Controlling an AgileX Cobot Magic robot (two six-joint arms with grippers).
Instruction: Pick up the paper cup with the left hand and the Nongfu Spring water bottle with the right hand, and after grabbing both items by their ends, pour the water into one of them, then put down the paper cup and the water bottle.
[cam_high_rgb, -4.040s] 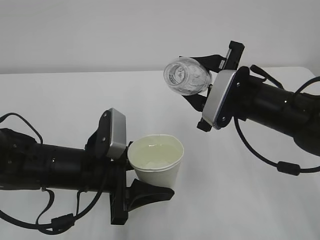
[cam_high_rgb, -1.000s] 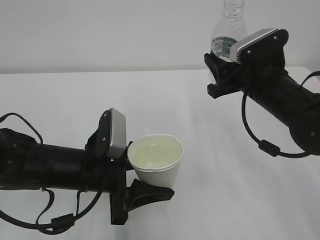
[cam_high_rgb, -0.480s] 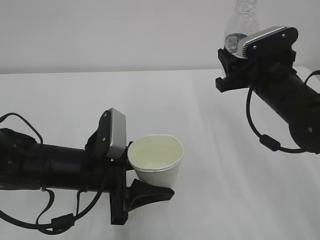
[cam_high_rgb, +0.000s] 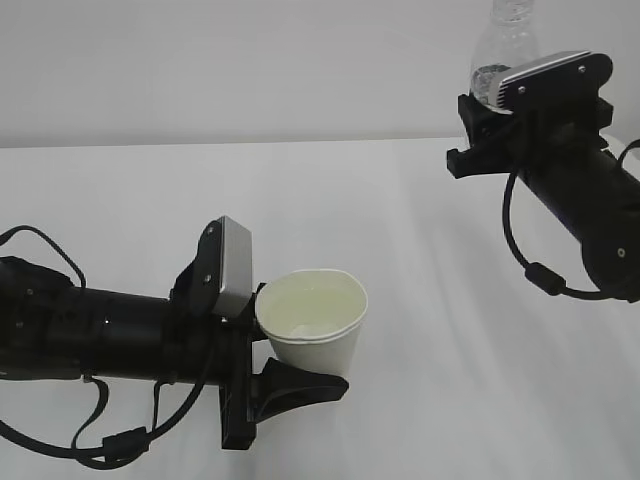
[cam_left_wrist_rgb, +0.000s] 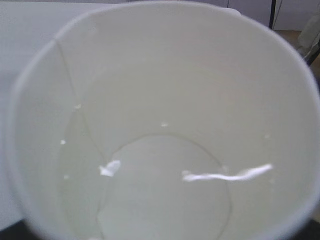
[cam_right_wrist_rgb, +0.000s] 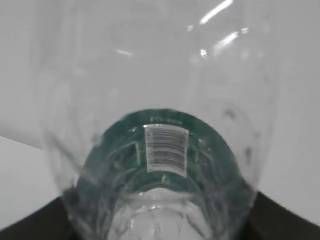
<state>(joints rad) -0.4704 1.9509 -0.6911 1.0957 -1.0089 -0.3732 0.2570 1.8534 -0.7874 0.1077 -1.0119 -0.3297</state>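
White paper forms the paper cup (cam_high_rgb: 313, 320), held upright in the exterior view, open mouth up, long axis vertical, near the front edge of the pale surface (cam_high_rgb: 300, 190). The left gripper (cam_high_rgb: 262, 345) grasps its side wall: one black finger passes under and in front of the cup, the other lies behind it. A pale pool of the water (cam_high_rgb: 305, 305) fills the inside. At the upper right, toward the surface's far right corner, the right gripper (cam_high_rgb: 490, 110) holds the Nongfu Spring water bottle (cam_high_rgb: 505, 45) upright and raised, neck pointing up past the frame's top edge, long axis vertical. Its fingers are clenched on the lower body at the green band; the bottle is clear of the surface.

Left wrist view: the camera looks straight down the cup (cam_left_wrist_rgb: 160, 120), showing the inner seam, the round bottom and glints on the water (cam_left_wrist_rgb: 165, 195). The dark fingers are visible only at the lower corners here.

Right wrist view: the bottle (cam_right_wrist_rgb: 160, 125) is seen along its length, showing the green label with a barcode (cam_right_wrist_rgb: 166, 149) and the clear wall beyond. Dark gripper parts show only at the lower corners.
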